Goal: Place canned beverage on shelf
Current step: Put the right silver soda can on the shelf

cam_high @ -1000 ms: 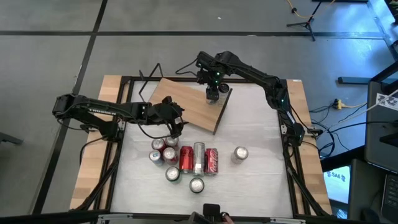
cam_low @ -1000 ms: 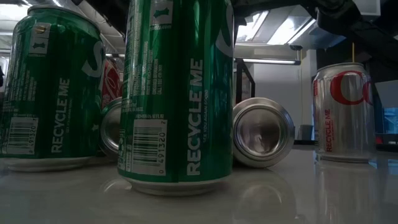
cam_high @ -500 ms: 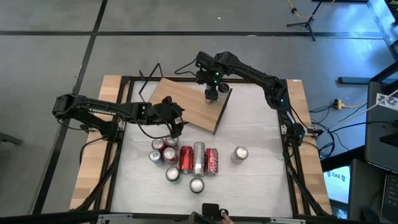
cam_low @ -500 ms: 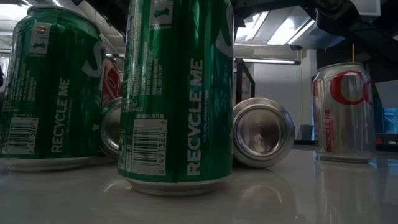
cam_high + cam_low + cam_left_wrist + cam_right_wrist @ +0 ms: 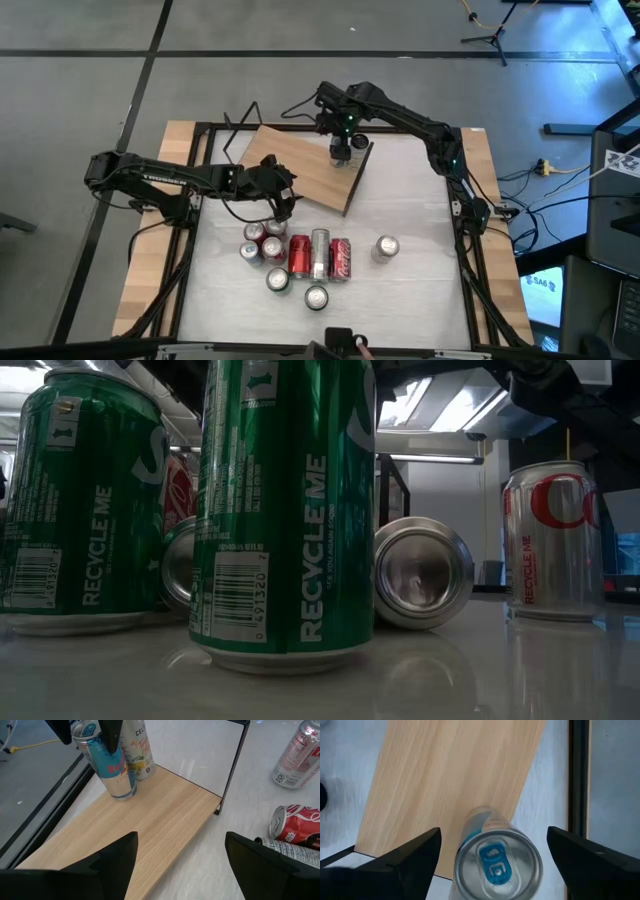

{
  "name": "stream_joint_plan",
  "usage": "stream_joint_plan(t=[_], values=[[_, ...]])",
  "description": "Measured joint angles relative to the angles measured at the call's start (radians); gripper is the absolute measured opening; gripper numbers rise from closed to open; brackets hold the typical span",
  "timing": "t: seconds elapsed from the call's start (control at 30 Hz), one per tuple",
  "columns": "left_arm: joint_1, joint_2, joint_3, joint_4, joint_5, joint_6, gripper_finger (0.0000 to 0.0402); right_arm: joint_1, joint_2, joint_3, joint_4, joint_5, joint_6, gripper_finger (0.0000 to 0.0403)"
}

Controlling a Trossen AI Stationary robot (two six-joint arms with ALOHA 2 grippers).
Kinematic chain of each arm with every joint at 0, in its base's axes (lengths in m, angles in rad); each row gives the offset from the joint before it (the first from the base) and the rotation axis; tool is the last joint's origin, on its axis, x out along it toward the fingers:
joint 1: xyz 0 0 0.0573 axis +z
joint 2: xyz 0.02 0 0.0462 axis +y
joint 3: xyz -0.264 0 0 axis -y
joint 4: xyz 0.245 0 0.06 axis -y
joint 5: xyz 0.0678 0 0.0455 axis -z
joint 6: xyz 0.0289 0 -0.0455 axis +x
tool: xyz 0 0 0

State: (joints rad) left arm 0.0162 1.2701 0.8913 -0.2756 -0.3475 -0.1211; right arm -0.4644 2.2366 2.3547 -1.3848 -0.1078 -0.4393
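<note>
My right jaws (image 5: 490,855) stand apart, one finger on either side of a slim blue-and-silver can (image 5: 495,862) with a blue tab, and neither finger touches it. That can stands upright on the shelf (image 5: 305,165), near the far corner of the board. In my left wrist view the same slim can (image 5: 111,767) stands with a pale can (image 5: 136,750) right beside it, the two so close that I cannot tell whether they touch; my right fingers (image 5: 111,732) hang dark above them.

My left jaws (image 5: 180,865) are also apart and hold nothing. They hover low over the near end of the shelf, between the board and the cluster of cans on the counter (image 5: 410,215). From above, my left gripper (image 5: 283,205) sits just off the shelf's near edge, close to the cluster.

The shelf lies at an angle on the far-left part of the counter, its thin black wire support (image 5: 234,765) showing at one end.

On the counter in front of the shelf, three cans lie on their sides together: a red one (image 5: 299,254), a silver one (image 5: 319,252) and another red one (image 5: 341,257). Upright cans stand beside them to the left (image 5: 253,233). One silver can (image 5: 386,246) stands alone to the right, apart from the rest. Nearest the low camera are two green cans (image 5: 285,510), upright.
</note>
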Motion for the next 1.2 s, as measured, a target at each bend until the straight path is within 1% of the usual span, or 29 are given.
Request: stream_joint_plan(t=[0.3,0.5,0.63,0.8,0.9,1.0,1.07,1.2], values=[[0.0,0.0,0.0,0.0,0.0,0.0,0.0288,0.0,-0.072,0.0,0.017,0.013,-0.014,0.0358],[0.0,0.0,0.0,0.0,0.0,0.0,0.0288,0.006,-0.181,0.001,-0.069,0.054,0.01,0.0358],[0.0,0.0,0.0,0.0,0.0,0.0,0.0288,0.032,-0.267,0.0,-0.132,0.108,0.076,0.0358],[0.0,0.0,0.0,0.0,0.0,0.0,0.0288,0.126,-0.373,-0.023,-0.187,0.211,0.151,0.0358],[0.0,0.0,0.0,0.0,0.0,0.0,0.0288,0.194,-0.433,-0.061,-0.186,0.237,0.179,0.0358],[0.0,0.0,0.0,0.0,0.0,0.0,0.0288,0.26,-0.495,-0.125,-0.186,0.178,0.212,0.0358],[0.0,0.0,0.0,0.0,0.0,0.0,0.0288,0.302,-0.535,-0.187,-0.185,0.153,0.226,0.0358],[0.0,0.0,0.0,0.0,0.0,0.0,0.0288,0.373,-0.64,-0.356,-0.181,0.151,0.241,0.0358]])
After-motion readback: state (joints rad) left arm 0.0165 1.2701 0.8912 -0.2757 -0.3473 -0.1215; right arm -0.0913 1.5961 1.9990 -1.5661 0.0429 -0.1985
